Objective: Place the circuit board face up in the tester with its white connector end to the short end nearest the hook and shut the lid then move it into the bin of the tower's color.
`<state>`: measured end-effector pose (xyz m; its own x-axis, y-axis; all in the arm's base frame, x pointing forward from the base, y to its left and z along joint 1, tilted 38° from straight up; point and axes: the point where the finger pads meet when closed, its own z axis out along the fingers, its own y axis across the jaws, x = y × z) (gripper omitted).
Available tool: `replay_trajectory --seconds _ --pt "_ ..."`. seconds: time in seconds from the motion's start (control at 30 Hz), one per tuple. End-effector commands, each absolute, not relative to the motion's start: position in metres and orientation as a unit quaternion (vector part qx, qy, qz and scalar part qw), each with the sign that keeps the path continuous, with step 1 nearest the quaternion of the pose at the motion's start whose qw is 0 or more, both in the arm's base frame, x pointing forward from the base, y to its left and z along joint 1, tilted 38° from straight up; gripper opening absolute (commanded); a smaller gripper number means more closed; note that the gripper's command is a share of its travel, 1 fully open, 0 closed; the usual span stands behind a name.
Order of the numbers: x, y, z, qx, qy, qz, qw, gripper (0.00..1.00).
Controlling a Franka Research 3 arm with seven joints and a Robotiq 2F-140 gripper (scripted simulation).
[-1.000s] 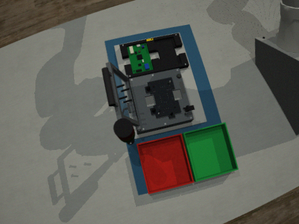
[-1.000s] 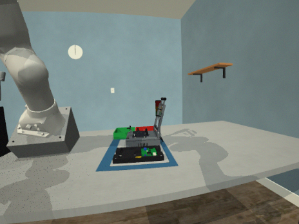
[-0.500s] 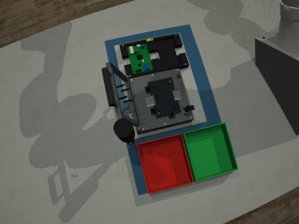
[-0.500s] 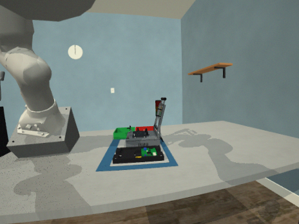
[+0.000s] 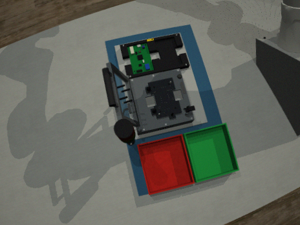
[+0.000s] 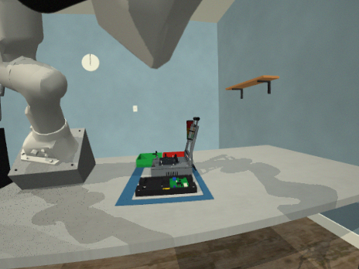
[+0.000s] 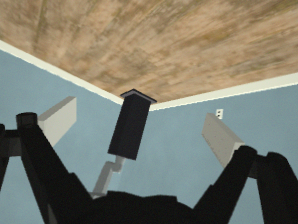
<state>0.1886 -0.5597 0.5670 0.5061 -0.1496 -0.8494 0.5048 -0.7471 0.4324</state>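
Observation:
The green circuit board (image 5: 139, 58) (image 6: 179, 182) lies face up in the left pocket of the black tray (image 5: 168, 48) (image 6: 152, 189). The grey tester (image 5: 142, 97) (image 6: 170, 167) stands beside the tray with its lid (image 5: 124, 94) (image 6: 191, 144) raised and its handle (image 5: 108, 87) out to the left. Its plate is bare. The hook (image 5: 190, 109) sits on the tester's right edge. The signal tower (image 5: 123, 130) (image 6: 189, 129) stands at the tester's corner. My gripper (image 7: 141, 116) is open and empty. It shows only in the wrist view, pointing at a blue wall, far from the bench.
The red bin (image 5: 143, 168) (image 6: 172, 154) and the green bin (image 5: 233, 152) (image 6: 146, 158) stand side by side past the tester on the blue-edged mat (image 5: 202, 84) (image 6: 128, 189). The robot's grey base block (image 5: 281, 81) (image 6: 50, 166) stands at the table's side.

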Motion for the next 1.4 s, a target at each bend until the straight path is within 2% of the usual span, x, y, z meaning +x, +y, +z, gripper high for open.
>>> replay_trajectory --seconds 0.0,0.3,0.37,0.4,0.8,0.93,1.37 --pt "0.226 -0.548 0.549 0.806 0.154 -0.460 0.341 1.00" --pt "0.306 -0.497 0.508 0.810 0.234 -0.411 0.347 1.00" --pt "0.306 -0.497 0.508 0.810 0.234 -0.411 0.347 1.00" --pt "0.328 -0.478 0.496 0.810 0.257 -0.397 0.347 1.00" --pt "0.410 -0.384 0.443 0.801 0.358 -0.336 0.343 1.00" --pt "0.422 -0.365 0.433 0.798 0.375 -0.326 0.341 1.00" --pt "0.480 -0.220 0.367 0.768 0.491 -0.259 0.319 1.00"
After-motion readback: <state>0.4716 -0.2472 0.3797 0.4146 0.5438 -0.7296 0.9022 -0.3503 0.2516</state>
